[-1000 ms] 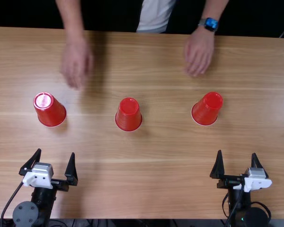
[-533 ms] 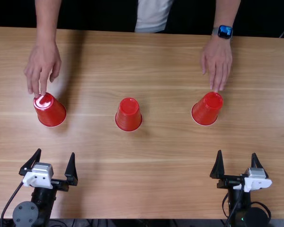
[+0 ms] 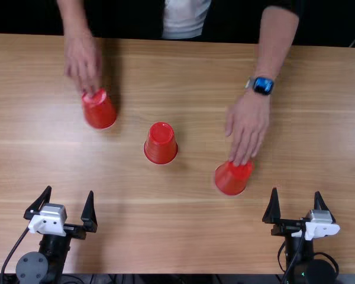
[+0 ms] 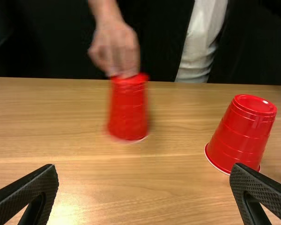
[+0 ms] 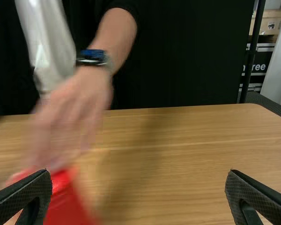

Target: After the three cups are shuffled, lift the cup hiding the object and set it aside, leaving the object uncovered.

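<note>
A light wooden table is spanning the scene — a blue-faced watch is hovering over its right half, and a dark pole is standing behind it.

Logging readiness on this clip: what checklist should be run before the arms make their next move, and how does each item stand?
1. Hands off the cups: not ok; the bare-wristed hand is on the far-left red plastic cup, the watch-wearing hand on the near-right red plastic cup.
2. Middle red plastic cup mouth-down, untouched: ok.
3. Left claw open: ok.
4. Right claw open: ok.
5. Which cup hides the object: cannot tell.
</note>
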Motion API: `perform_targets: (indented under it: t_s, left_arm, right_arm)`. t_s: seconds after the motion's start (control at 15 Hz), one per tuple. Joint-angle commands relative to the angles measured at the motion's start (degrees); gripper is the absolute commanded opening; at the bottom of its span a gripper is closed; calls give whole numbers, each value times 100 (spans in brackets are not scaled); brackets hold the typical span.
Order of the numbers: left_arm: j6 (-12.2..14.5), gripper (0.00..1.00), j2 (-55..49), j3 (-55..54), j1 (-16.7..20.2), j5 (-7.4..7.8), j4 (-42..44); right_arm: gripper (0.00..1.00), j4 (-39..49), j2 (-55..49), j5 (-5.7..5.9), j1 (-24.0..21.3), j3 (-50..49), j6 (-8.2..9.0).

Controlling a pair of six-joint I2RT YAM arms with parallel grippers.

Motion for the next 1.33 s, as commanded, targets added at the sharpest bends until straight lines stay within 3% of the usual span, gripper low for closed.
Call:
perform_targets:
  t_s: [0.0, 1.27]
  left_arm:
    - [80, 100, -62, -99, -6, 57, -80]
    - [91, 100, -62, -99, -6, 46, -80]
  right_arm:
    - [100, -16, -71, 38, -38, -14, -21]
    - [100, -16, -71, 28, -30, -14, -21]
